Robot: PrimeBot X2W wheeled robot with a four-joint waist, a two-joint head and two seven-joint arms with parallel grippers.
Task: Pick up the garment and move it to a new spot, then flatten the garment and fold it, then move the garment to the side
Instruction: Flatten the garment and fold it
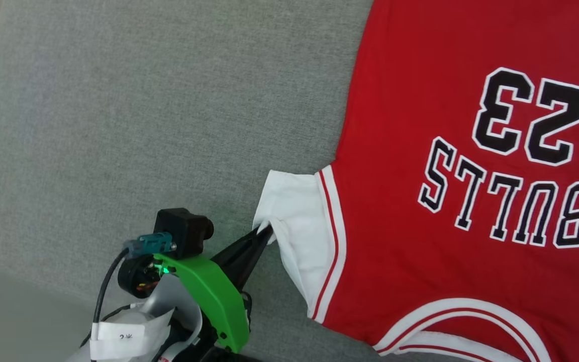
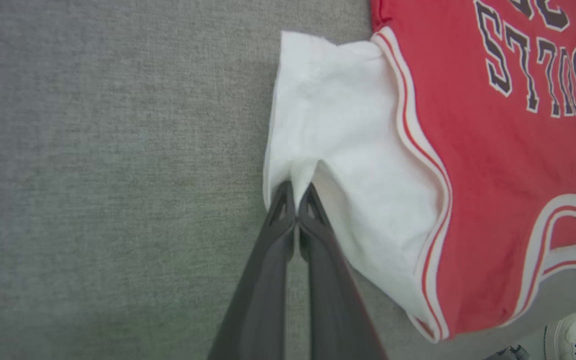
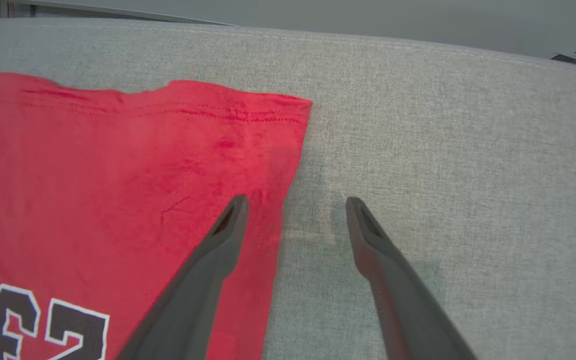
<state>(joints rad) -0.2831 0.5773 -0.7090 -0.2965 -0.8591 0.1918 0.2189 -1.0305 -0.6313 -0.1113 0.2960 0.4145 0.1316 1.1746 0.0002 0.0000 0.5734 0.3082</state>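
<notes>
Head cam first: red jersey-style garment (image 1: 410,261) with white short sleeves and black-and-white block lettering is lying spread out on the grey woven fabric surface (image 1: 118,125). It's taking up the right side of the view, and the lettering is reading upside down from here. The left gripper (image 1: 266,232) is sitting at the lower left, with a bright green plastic bracket (image 1: 209,296) on the arm behind it. Its two dark fingers are pressing together on the outer edge of the white sleeve (image 1: 294,211), so it's pinching that bit of cloth.

Left wrist cam is showing the same grip close up. The jaws are closing tight on a small fold of the sleeve (image 2: 348,150) hem, which is puckering right at the tips. The rest of the sleeve is fanning out past the tips, and the red body is lying off to the right.

Right wrist cam: the right gripper (image 3: 296,202) is standing wide open and holding nothing. It's hanging over the garment's side edge, near the stitched bottom hem corner, with one finger over red cloth and the other over bare grey surface. Can't tell whether the tips are actually touching down.
</notes>
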